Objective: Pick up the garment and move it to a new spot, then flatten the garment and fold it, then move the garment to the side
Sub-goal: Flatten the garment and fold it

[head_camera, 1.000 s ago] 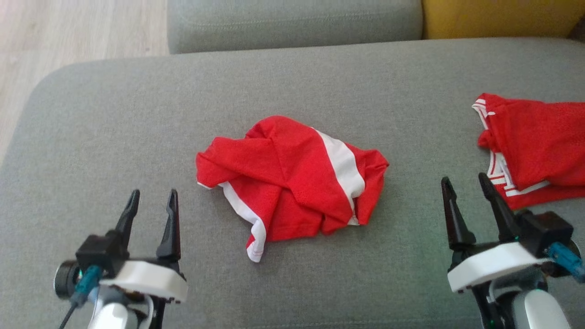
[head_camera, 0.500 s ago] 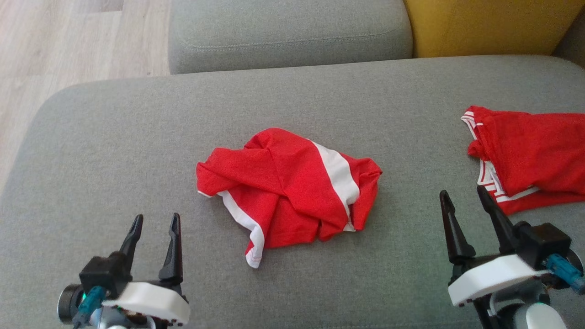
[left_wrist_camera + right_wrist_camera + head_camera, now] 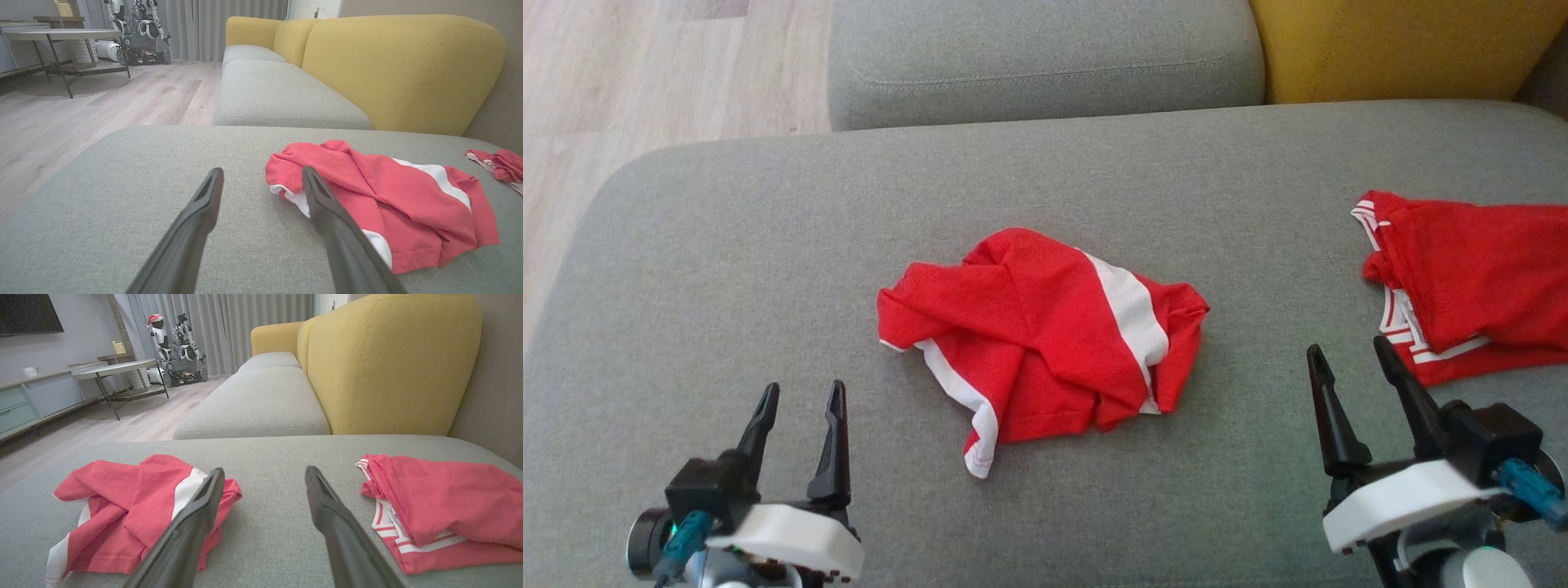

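Head view, nearest first: both hands hover above the near edge of the grey seat cushion (image 3: pixel 768 245). The left hand (image 3: pixel 802 386) is over its near-left part and the right hand (image 3: pixel 1347 345) over its near-right part. Each has its two dark fingers spread wide and pointing away from the robot, and neither holds anything.

Further in, at about the middle of the cushion, lies the garment (image 3: pixel 1037 343), a crumpled red piece with white bands. It sits flat on the fabric, touched by neither hand. The heap is wider than it is deep, so its long axis runs across the cushion from left to right. A white-edged hem trails towards the near edge on its left half. The garment lies forward and to the right of the left hand, and forward and to the left of the right hand. The left hand looks the nearer of the two, with the garment's left corner just past its fingertips. I would still expect the right hand to reach first.

At the cushion's right edge rests a second red garment (image 3: pixel 1470 286), well apart from the first. Beyond the cushion's far edge come another grey seat (image 3: pixel 1045 49), a yellow backrest (image 3: pixel 1405 41) and the wooden floor (image 3: pixel 645 65).
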Controlling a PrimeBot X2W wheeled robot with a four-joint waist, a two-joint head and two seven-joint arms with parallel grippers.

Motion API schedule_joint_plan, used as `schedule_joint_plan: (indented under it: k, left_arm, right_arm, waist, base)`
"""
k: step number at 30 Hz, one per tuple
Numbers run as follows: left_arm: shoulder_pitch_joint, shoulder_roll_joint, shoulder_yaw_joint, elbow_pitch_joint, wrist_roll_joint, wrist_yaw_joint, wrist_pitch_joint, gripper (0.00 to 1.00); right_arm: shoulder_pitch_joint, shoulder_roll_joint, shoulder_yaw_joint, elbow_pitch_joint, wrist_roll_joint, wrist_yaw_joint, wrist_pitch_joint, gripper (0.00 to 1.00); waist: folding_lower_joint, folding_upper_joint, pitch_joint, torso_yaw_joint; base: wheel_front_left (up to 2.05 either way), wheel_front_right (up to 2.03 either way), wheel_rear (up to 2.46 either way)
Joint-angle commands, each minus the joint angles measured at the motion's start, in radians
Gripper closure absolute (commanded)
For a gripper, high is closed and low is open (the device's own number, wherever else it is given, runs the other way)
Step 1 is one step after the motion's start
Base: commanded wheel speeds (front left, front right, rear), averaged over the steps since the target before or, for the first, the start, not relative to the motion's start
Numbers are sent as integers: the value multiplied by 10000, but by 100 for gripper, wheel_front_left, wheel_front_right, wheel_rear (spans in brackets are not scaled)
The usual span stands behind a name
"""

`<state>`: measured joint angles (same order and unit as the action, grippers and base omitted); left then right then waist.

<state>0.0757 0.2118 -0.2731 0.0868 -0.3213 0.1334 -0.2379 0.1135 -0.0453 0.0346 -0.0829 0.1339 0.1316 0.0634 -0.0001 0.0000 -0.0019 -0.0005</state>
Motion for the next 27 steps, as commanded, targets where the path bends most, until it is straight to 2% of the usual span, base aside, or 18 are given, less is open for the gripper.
schedule_joint_plan:
  k: [1,11,16,27]
  left_arm:
    - [-494,162,385,-324,-48,77,-42,0]
    - [-582,94,286,-433,-66,149,-64,0]
    - [-835,70,220,-452,-55,92,-90,0]
    - [-1979,-375,-20,-226,113,-221,-212,0]
  right_arm:
    - [-311,-49,249,-392,76,-9,55,0]
    - [-320,-49,239,-438,85,-9,155,0]
    - [-373,-49,428,-340,64,-9,274,0]
    - [-1034,-49,2844,1177,509,-9,351,0]
  waist:
    - [1,0,8,5]
    - [1,0,113,83]
    - [1,0,280,336]
    - [1,0,1014,1709]
  base:
    - [0,0,0]
    - [0,0,0]
    - [0,0,0]
    - [0,0,0]
